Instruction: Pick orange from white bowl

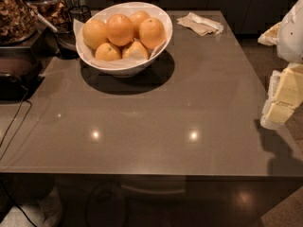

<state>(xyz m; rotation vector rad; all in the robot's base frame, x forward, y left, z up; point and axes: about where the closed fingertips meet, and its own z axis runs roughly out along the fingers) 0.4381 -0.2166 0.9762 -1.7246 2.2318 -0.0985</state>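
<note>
Orange [119, 29] is well apart from the end effector [283, 97], which hangs at the right edge of the counter [156, 122]; it is open. Farther back on the left stands the bowl [124, 65], paper-lined, with that orange topmost among five others. Beyond, a crumpled napkin [201, 23] lies near the far edge, and jars [19, 13] stand at the far left.
</note>
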